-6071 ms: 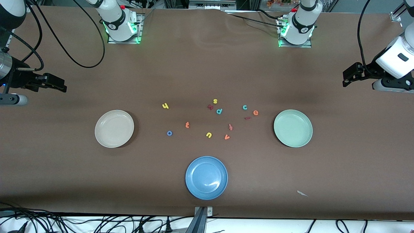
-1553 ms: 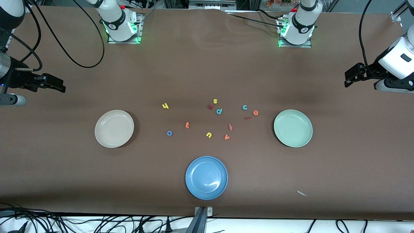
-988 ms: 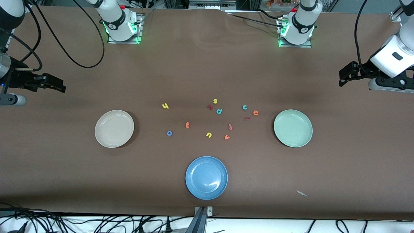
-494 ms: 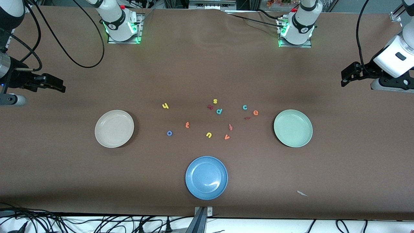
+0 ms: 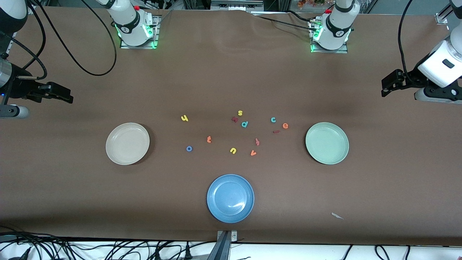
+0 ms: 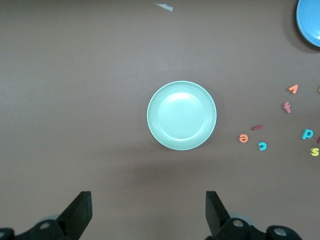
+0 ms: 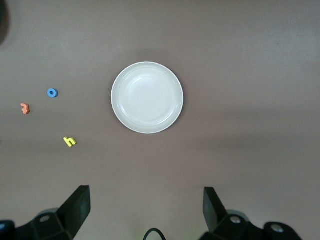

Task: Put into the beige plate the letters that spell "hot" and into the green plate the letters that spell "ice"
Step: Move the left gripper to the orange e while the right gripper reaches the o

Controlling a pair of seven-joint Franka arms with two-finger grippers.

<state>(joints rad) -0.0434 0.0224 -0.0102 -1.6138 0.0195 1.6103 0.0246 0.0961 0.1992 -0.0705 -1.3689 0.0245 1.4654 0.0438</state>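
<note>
The round shallow cream-beige plate sits toward the right arm's end of the brown table, and the round pale mint-green plate toward the left arm's end; both are bare. Between them lie the small foam letters: the yellow h, orange t and blue ring-shaped o on the beige plate's side, and the teal c, orange e and dark red short bar i close together near the green plate. Among them are a yellow s, a dark red lumpy letter, a teal p, a yellow u, an orange v and a reddish f. A round blue plate lies nearer the front camera than the letters. The right gripper hangs over the bare table at the right arm's end, waiting; the left gripper hangs over the left arm's end. The front view shows each from the side only; the wrist views show the spread, both pairs of fingers standing wide with nothing between them, the left gripper's above the green plate's surroundings, the right gripper's looking down on the beige plate, h, t and o.
</note>
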